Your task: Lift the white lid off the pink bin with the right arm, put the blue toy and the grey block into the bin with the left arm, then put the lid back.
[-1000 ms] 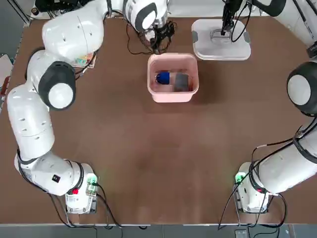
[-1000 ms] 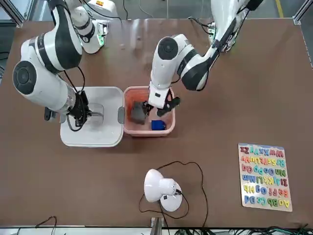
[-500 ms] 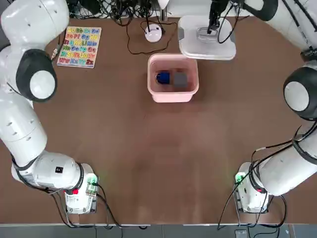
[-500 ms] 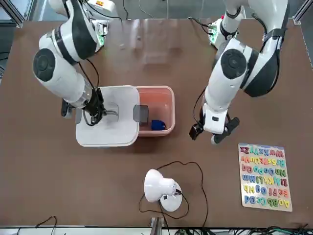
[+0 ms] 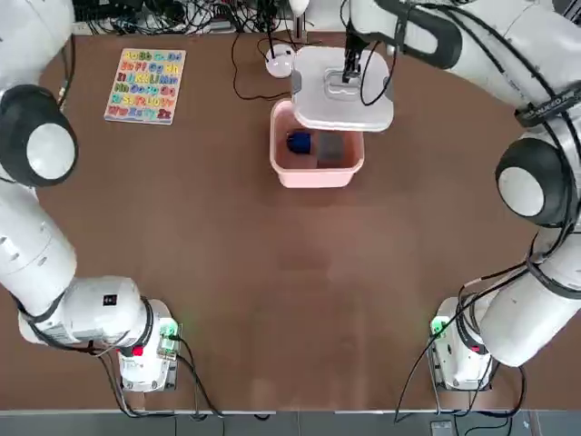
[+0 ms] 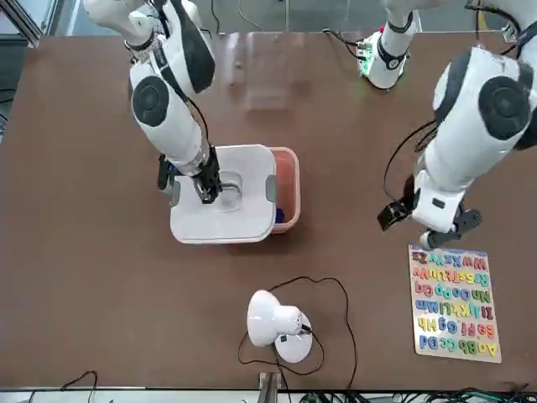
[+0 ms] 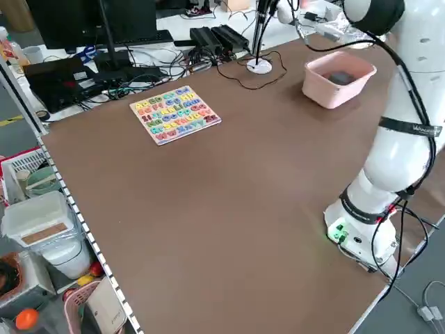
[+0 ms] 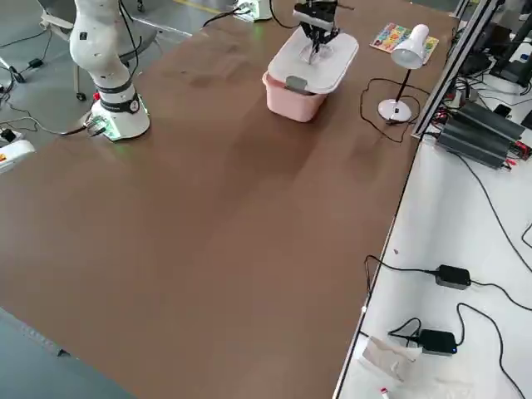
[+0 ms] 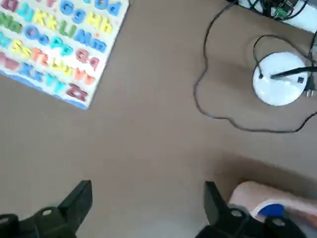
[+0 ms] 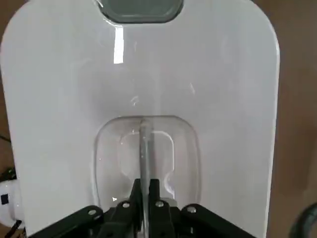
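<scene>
- Clamps the thin handle (image 10: 145, 148) in the recessed middle of the white lid (image 10: 233, 99), between the closed fingers of the right gripper (image 10: 144, 183).
- Holds the left gripper (image 9: 148, 183) with fingers wide apart and nothing between them, above the table (image 5: 290, 300), to the left of the bin.
- Carries the lid at the far right part of the pink bin (image 5: 318, 183), overlapping the opening only partly, as seen from overhead; cannot tell from these views whether lid and rim touch.
- Shows a small grey clip (image 10: 141, 10) at one edge of the lid.
- Contains, inside the bin, the blue toy (image 5: 299, 142) at left and the grey block (image 5: 330, 147) beside it at right; cannot tell whether they touch.
- Includes, on the far left part of the table, a flat alphabet board (image 5: 145, 86) with rows of coloured letters, near the left gripper in the front view.
- Includes, beyond the bin, a white desk lamp (image 8: 409, 51) on a round base (image 8: 394, 110).
- Adds a black cable (image 8: 362, 106), curving over the tabletop around the lamp.
</scene>
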{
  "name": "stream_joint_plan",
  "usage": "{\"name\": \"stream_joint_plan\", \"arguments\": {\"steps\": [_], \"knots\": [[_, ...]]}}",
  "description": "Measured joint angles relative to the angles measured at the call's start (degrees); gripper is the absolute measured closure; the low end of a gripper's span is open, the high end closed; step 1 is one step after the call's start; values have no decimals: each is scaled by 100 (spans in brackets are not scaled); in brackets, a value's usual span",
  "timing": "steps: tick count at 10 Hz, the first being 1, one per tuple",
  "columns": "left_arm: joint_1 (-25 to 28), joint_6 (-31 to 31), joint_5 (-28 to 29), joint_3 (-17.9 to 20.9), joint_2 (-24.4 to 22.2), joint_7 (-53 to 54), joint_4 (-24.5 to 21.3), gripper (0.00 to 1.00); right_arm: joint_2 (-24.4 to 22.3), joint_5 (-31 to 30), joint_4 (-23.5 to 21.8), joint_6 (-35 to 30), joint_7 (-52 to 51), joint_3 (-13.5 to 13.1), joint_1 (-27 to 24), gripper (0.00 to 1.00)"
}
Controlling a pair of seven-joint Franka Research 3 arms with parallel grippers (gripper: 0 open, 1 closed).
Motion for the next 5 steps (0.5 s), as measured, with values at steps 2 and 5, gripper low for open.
{"name": "stream_joint_plan", "arguments": {"steps": [2, 5], "knots": [[-9, -556, -483, 656, -358, 1292, -28, 0, 216, 2, 1, 198, 17, 1, 142, 93], [-361, -988, -747, 1505, -741, 2724, -50, 0, 473, 7, 1, 388, 21, 3, 411, 93]]}}
